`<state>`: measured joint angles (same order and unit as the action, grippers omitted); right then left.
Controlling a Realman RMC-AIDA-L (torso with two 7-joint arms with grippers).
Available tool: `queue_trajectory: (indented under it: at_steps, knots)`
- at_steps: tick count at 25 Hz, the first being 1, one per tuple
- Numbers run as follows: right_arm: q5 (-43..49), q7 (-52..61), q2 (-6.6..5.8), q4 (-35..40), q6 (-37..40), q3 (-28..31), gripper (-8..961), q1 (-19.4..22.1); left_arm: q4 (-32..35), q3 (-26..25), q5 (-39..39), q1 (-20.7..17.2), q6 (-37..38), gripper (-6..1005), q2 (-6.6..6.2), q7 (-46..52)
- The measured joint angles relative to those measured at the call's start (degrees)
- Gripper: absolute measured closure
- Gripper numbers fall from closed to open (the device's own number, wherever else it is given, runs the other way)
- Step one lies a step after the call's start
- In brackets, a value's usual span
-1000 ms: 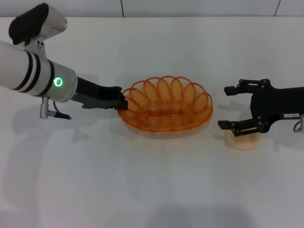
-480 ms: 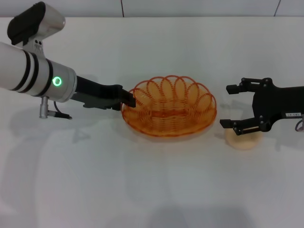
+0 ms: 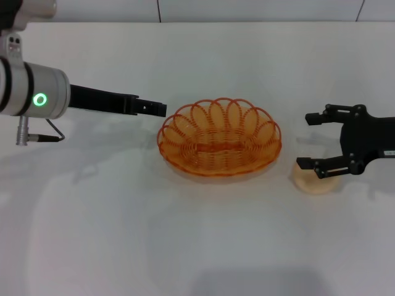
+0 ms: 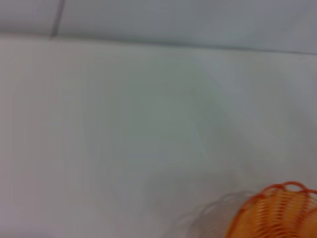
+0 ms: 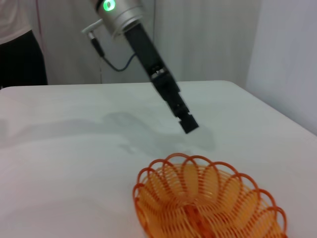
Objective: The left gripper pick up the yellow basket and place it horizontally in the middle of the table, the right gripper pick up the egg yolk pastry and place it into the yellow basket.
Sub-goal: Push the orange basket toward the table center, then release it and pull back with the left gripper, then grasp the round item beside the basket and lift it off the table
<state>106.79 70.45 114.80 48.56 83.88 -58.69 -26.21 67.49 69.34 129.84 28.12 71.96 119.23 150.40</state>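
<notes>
The orange basket point(image 3: 219, 140) sits flat on the white table point(image 3: 197, 246), near its middle. It also shows in the left wrist view point(image 4: 280, 213) and the right wrist view point(image 5: 208, 203). My left gripper point(image 3: 154, 109) hangs above the table just left of the basket, clear of its rim; it shows in the right wrist view point(image 5: 187, 122) too. My right gripper point(image 3: 311, 142) is open and empty, to the right of the basket. The egg yolk pastry point(image 3: 315, 182) lies on the table right under its near finger point(image 3: 315, 165), partly hidden.
The table's back edge meets a grey wall point(image 3: 247, 9). Bare tabletop lies in front of the basket and at the left.
My left gripper has let go of the basket's left rim, risen and drawn back to the left. The basket now rests level. My right gripper has shifted slightly right.
</notes>
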Motion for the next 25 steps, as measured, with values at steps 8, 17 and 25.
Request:
queue_trajectory:
  at_steps: [8,17,25]
  knots:
    - [0.35,0.98,-0.66,2.61,1.11,0.07,136,3.39,0.11,-1.86,-21.55,-8.93,-0.01,110,-0.12,-34.31]
    - [1.05,1.46,-1.54,2.61,2.83,0.86,141,3.65,-9.31,-9.38,-25.23,-10.51,10.83,111,-2.21,-55.82]
    - [3.81,5.84,-2.75,2.65,3.97,0.65,145,1.73,-17.17,-16.08,-22.71,-8.35,25.45,111,-6.02,-66.61]
